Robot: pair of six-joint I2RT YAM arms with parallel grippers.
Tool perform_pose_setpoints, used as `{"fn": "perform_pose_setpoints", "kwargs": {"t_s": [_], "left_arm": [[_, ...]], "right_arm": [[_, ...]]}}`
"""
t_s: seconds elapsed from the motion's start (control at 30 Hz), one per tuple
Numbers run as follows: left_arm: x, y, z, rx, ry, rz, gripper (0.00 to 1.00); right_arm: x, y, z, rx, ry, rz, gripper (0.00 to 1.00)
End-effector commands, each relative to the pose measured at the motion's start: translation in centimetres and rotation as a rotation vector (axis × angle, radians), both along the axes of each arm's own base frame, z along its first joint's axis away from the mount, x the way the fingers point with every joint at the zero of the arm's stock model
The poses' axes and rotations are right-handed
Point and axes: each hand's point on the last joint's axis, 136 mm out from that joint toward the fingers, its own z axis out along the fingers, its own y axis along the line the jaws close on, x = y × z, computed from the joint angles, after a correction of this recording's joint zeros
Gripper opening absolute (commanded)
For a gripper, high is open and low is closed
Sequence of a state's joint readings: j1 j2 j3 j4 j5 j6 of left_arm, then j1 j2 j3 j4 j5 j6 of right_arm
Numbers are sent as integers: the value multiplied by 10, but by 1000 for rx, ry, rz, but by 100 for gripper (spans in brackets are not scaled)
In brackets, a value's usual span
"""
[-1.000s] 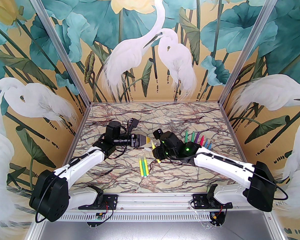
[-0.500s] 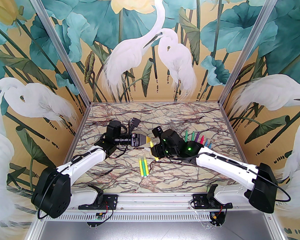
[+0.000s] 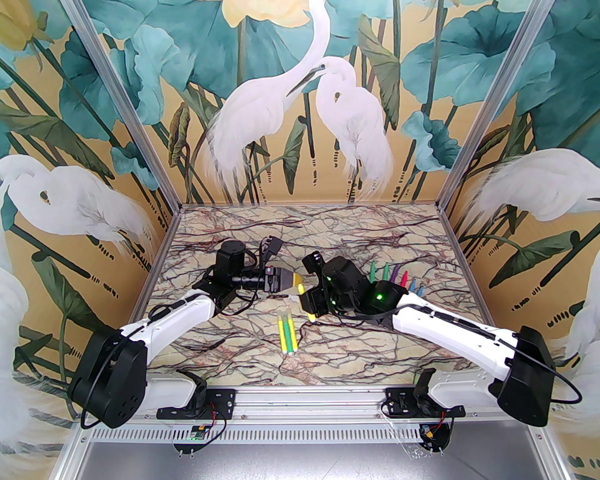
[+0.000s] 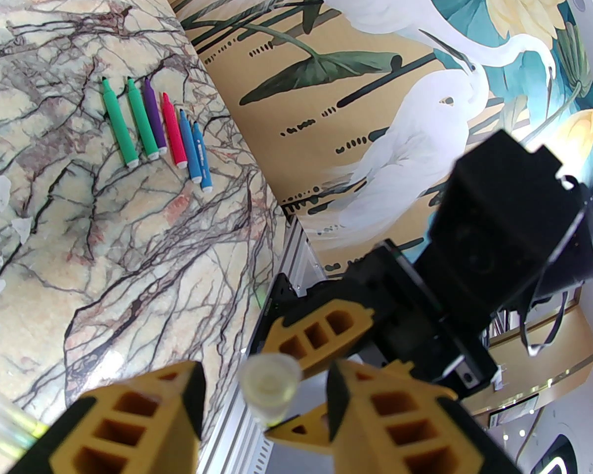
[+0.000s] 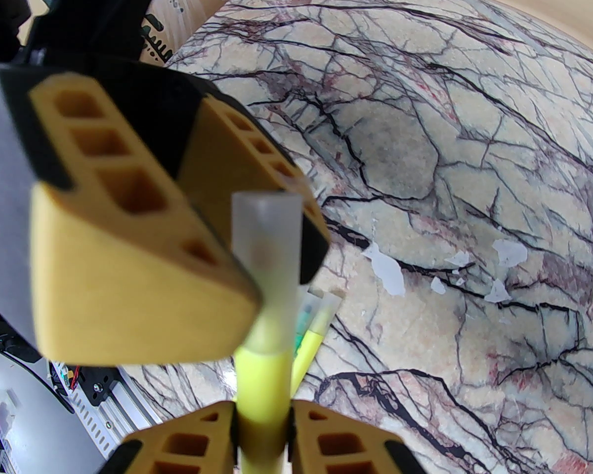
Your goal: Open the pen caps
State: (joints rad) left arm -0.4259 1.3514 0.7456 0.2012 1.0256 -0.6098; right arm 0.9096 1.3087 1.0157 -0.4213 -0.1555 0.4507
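The right tool [image 5: 262, 435] is clamped on the barrel of a yellow marker [image 5: 263, 378] and holds it above the counter [image 5: 425, 166], with the capped end pointing to the left tool [image 4: 266, 393]. The cap [image 5: 265, 245], translucent and whitish, sits on this end of the yellow marker. The two fingers [image 4: 128, 413] of the left tool stand apart, one on each side of the cap, and in the left wrist view a small gap shows between the cap and each finger, so they do not grip it. Just on the near side of the yellow marker, three more markers [image 3: 286, 332] lie side by side on the counter, two yellow and one greenish, each with its clear cap on. To the right of the yellow marker, a row of six markers [image 4: 153, 121] lies on the counter with bare tips: two green, one purple, one pink, two blue.
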Motion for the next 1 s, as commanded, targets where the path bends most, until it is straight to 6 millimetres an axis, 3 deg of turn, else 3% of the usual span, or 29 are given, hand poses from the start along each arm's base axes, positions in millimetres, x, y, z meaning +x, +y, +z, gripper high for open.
{"fn": "perform_pose_setpoints", "kwargs": {"t_s": [0.0, 0.97], "left_arm": [[-1, -5, 4, -19, -17, -33, 45], [11, -6, 7, -11, -41, 10, 24]], "right_arm": [[5, 9, 15, 32, -27, 20, 23], [2, 11, -2, 3, 11, 34, 23]]}}
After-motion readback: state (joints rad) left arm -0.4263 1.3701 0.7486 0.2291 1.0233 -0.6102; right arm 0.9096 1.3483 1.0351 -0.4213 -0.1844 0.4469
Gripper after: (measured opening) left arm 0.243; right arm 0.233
